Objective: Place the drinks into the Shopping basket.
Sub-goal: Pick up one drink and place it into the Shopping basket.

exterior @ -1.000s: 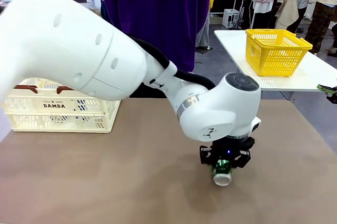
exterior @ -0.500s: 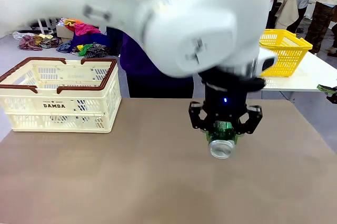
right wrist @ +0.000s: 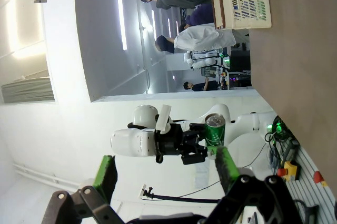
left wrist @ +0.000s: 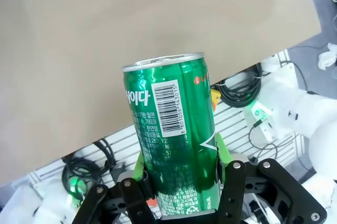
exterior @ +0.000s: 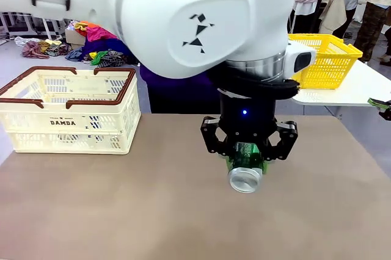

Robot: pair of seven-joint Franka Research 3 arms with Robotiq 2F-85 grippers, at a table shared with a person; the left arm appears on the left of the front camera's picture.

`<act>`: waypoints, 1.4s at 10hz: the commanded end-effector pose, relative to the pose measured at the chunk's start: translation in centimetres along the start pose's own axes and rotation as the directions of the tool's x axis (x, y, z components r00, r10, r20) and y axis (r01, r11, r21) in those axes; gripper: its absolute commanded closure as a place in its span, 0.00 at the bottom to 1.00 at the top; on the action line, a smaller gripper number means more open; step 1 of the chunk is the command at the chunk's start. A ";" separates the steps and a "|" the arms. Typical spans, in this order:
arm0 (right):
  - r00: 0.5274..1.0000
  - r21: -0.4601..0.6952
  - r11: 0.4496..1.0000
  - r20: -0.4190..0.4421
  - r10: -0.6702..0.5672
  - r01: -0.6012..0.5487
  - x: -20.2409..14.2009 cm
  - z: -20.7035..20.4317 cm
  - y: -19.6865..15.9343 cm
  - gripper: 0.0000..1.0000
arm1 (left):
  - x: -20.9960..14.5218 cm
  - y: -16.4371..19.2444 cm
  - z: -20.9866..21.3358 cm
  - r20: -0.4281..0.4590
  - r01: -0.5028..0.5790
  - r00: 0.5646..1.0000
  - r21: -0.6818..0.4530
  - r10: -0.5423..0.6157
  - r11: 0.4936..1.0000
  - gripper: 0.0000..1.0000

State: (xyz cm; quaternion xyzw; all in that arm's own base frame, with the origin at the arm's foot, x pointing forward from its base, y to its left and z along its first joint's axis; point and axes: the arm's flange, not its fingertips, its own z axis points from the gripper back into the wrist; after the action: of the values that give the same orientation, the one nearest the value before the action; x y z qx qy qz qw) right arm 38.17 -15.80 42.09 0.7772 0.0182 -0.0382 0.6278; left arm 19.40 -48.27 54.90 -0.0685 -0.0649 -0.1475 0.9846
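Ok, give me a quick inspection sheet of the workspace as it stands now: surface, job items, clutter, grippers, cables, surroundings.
Surface: brown table, bare where visible.
Job's things: green can held above the table, silver bottom toward the camera; Shopping basket at the table's left, contents not clear.
Clutter: nothing seen on the table.
Grippers: left gripper shut on the green can; right gripper open, empty.
Cables: black cables below the table edge, in the left wrist view.
Surroundings: person behind the table; yellow basket on a white side table.
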 end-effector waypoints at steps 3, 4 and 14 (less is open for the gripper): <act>1.000 0.014 1.000 0.006 -0.013 0.013 0.0 0.2 0.5 0.00 | 0.7 -0.7 0.5 0.015 0.007 1.000 0.001 -0.007 1.000 1.00; 1.000 0.014 1.000 0.006 -0.013 0.013 0.0 0.2 0.5 0.00 | 0.4 -0.5 -0.4 -0.009 0.004 1.000 -0.002 -0.004 1.000 1.00; 1.000 0.014 1.000 0.006 -0.013 0.013 0.0 0.2 0.5 0.00 | 12.6 47.9 13.5 0.292 -0.593 0.769 -0.010 0.569 0.805 1.00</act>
State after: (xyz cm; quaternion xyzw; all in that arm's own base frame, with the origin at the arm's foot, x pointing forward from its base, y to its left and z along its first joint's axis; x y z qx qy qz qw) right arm 38.15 -15.85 42.09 0.7772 0.0177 -0.0386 0.6278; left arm 44.54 -3.45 65.75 -0.0884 -0.2007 0.1288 0.9671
